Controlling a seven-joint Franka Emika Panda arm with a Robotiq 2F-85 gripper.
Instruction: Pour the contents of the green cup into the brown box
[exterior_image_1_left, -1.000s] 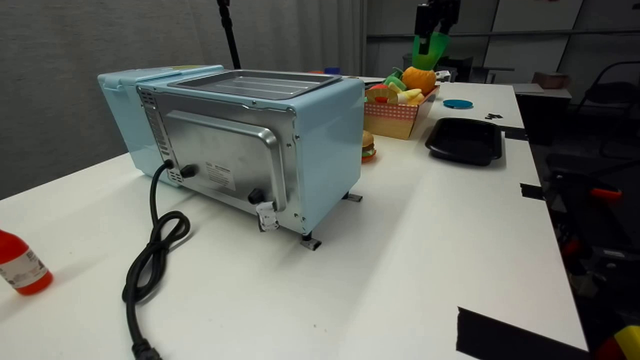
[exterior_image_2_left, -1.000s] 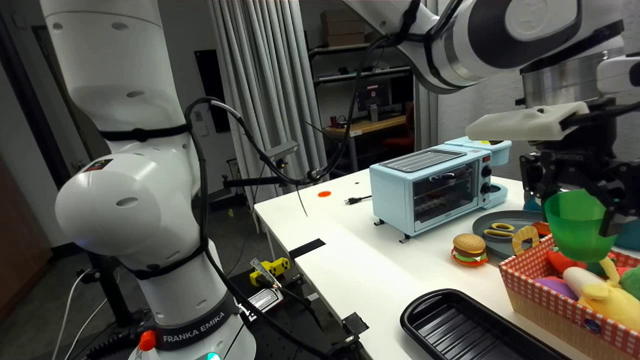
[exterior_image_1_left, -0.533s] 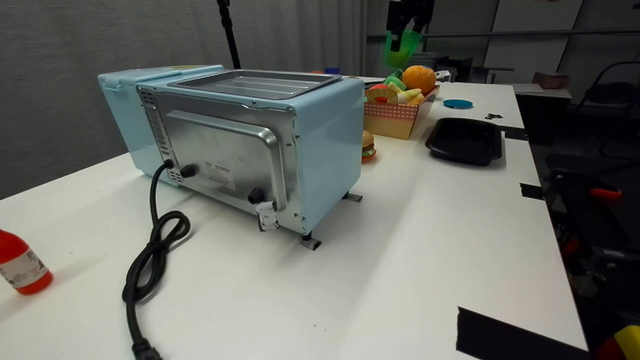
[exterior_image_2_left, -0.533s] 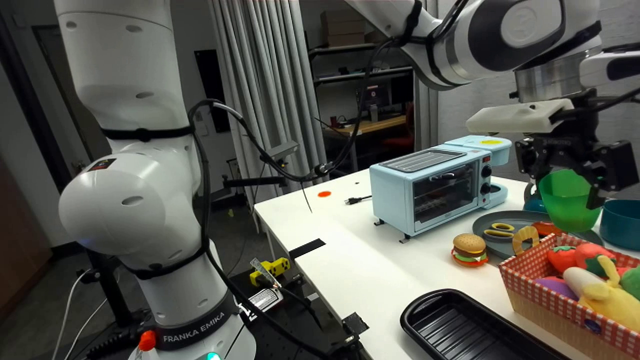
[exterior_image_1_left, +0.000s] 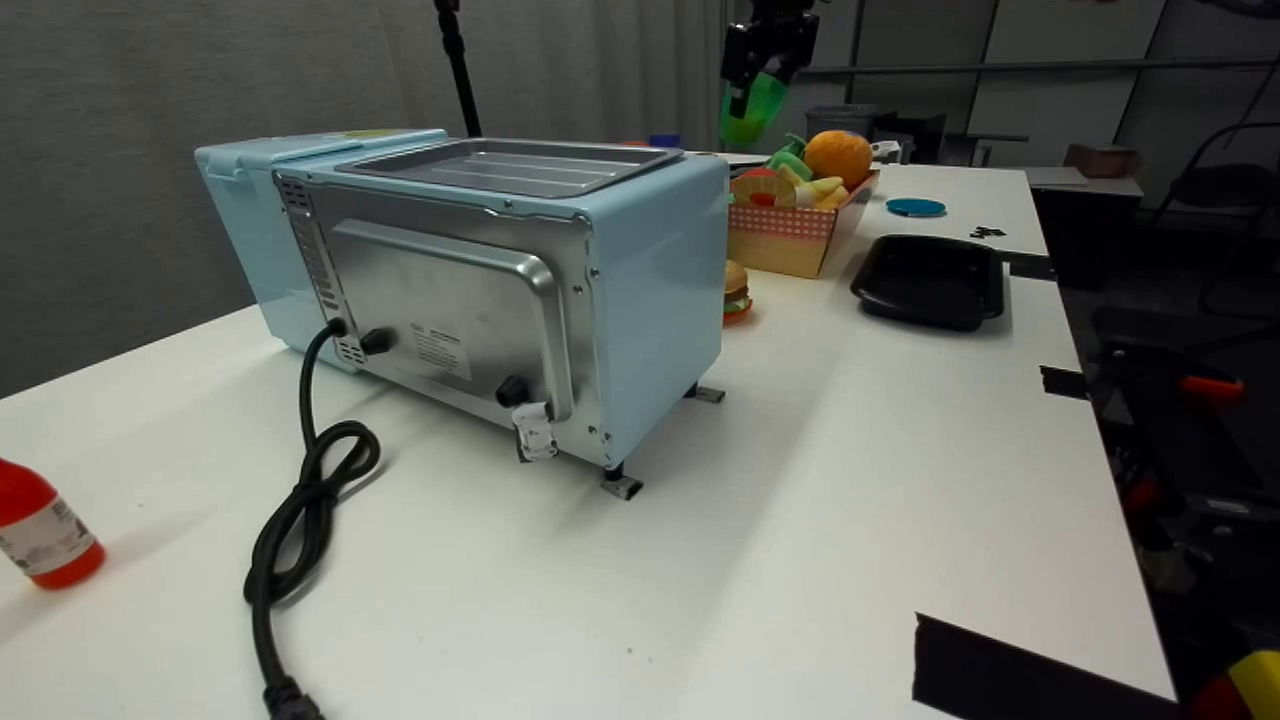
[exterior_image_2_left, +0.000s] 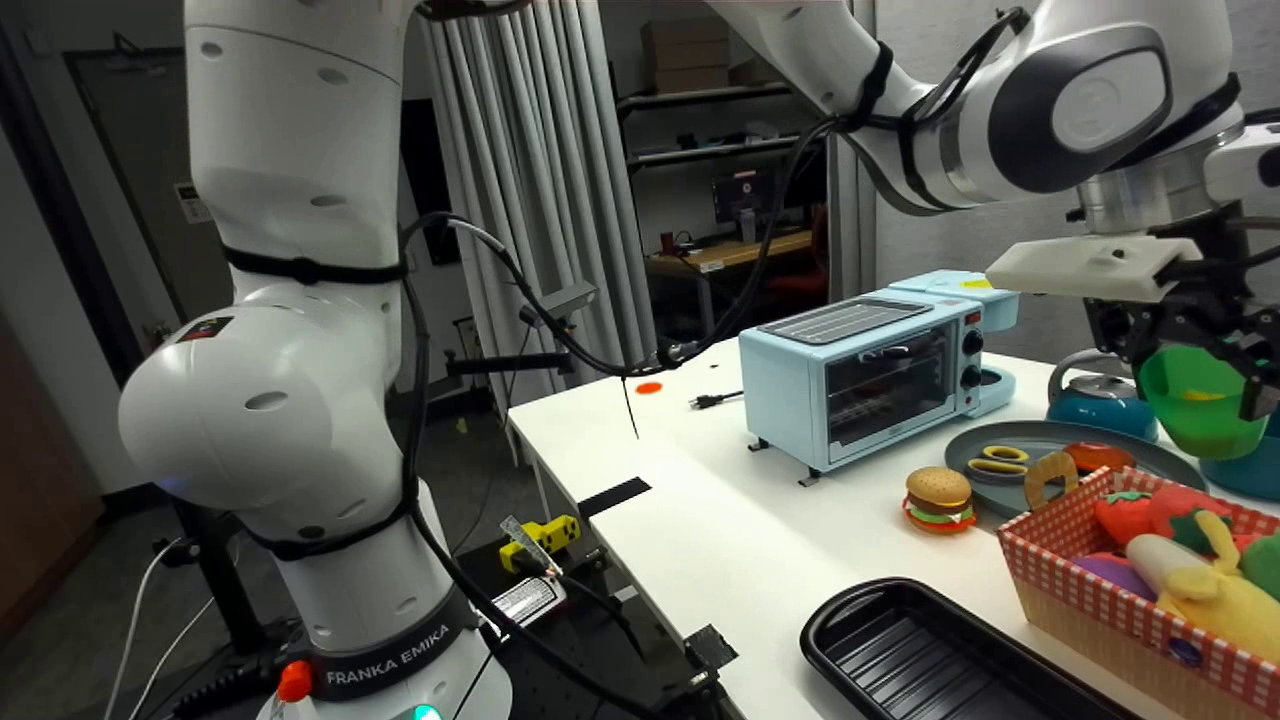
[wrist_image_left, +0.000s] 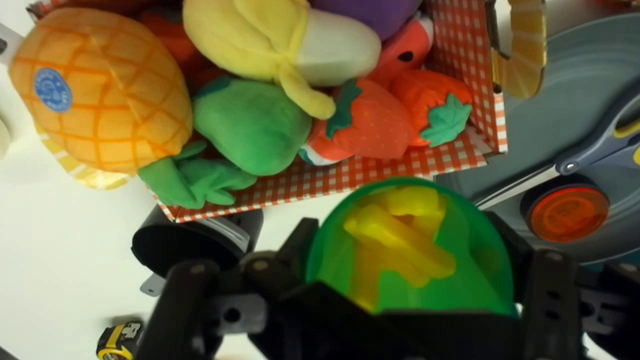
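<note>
My gripper (wrist_image_left: 410, 245) is shut on the green cup (wrist_image_left: 425, 297), one finger on each side. The cup holds several yellow stick-like pieces (wrist_image_left: 400, 240). The cup also shows in both exterior views (exterior_image_1_left: 755, 108) (exterior_image_2_left: 1200, 408), in the air and slightly tilted, with my gripper (exterior_image_1_left: 765, 60) above it. The brown box (exterior_image_2_left: 1080, 610) has a red checked rim and is full of plush fruit. It also shows in an exterior view (exterior_image_1_left: 780, 240). In the wrist view the box rim (wrist_image_left: 315, 192) lies just past the cup, and the cup is beside the box rather than over its middle.
A grey plate (wrist_image_left: 570, 110) with scissors (wrist_image_left: 570, 165) lies beside the box. A blue kettle (exterior_image_2_left: 1100, 408), teal bowl (exterior_image_2_left: 1245, 475), toy burger (exterior_image_2_left: 938, 497), black tray (exterior_image_2_left: 920, 640) and light blue toaster oven (exterior_image_2_left: 790, 390) stand around. A black cylinder (wrist_image_left: 175, 250) lies near the box.
The cup, still held, has moved from above the box to beyond its far long side, going left in an exterior view. It leans a little more, and its yellow contents show more.
</note>
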